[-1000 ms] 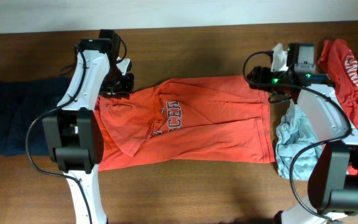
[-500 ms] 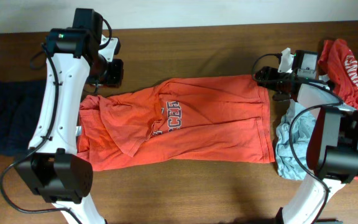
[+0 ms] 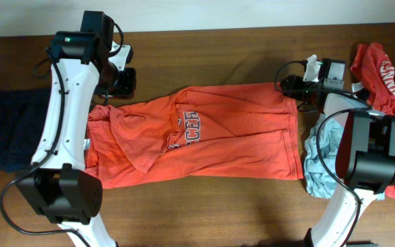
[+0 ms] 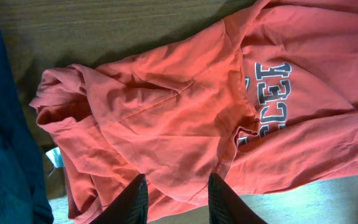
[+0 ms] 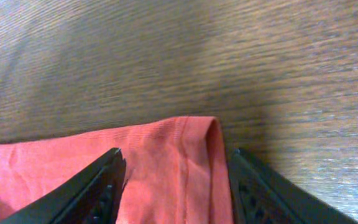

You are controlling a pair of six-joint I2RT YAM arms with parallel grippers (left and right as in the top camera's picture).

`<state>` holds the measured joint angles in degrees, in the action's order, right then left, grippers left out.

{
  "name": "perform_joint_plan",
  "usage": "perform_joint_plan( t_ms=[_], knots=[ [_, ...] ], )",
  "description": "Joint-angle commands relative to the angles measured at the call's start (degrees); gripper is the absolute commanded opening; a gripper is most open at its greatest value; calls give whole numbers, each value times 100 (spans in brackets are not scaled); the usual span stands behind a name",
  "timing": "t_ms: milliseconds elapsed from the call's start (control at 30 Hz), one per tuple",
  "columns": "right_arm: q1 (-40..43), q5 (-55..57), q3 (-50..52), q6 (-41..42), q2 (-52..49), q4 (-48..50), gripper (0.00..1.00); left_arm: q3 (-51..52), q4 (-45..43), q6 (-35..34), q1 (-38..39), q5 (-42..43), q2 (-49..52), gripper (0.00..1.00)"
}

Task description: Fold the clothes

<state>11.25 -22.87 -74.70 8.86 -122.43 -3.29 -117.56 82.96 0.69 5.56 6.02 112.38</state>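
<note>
Overhead, we've got a dark wooden table (image 3: 204, 206) with a strip of white wall (image 3: 197, 14) along the far edge. Far left, a navy garment (image 3: 5, 130) lies flat by the table's edge. Next, the left arm (image 3: 62, 116) stretches from its base at the near edge right up to the far side. The left gripper (image 3: 121, 81) hangs just beyond the bunched sleeve end of the orange-red T-shirt (image 3: 204, 137). On the left wrist camera its jaws stand a little apart with nothing between them, up in the air over the rumpled shoulder, clear of the cloth. The shirt itself sprawls lengthwise across the middle of the table, grey-white print showing, its left end folded over and creased. Moving right, the right arm (image 3: 331, 110) doubles back toward the far edge, and the right gripper (image 3: 290, 86) sits low at the shirt's far right corner. Right wrist camera: jaws wide apart, straddling that hem corner, cloth between them but not pinched. Just beside the hem a pale grey-blue garment (image 3: 317, 161) lies crumpled, and far right a red printed tee (image 3: 382, 72) is heaped.
</note>
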Motion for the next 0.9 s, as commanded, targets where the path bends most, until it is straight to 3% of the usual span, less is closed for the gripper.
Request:
perform_joint_plan(
  t_ms=[0, 300, 367, 433, 867],
  knots=[
    [-101, -223, -76, -24, -111, 7, 51, -48, 2, 107, -20, 131, -66, 32],
    [-105, -223, -76, -26, -59, -2, 30, -48, 24, 109, -20, 129, -66, 32],
    [-68, -240, -76, -26, 94, -31, 17, -48, 26, 109, -20, 129, -66, 32],
    [-22, -291, -76, -26, 343, -164, 12, -48, 26, 111, -20, 129, -66, 32],
    [9, -210, -76, -28, 2109, -2540, 4, -48, 407, 107, -20, 221, -66, 44]
  ],
)
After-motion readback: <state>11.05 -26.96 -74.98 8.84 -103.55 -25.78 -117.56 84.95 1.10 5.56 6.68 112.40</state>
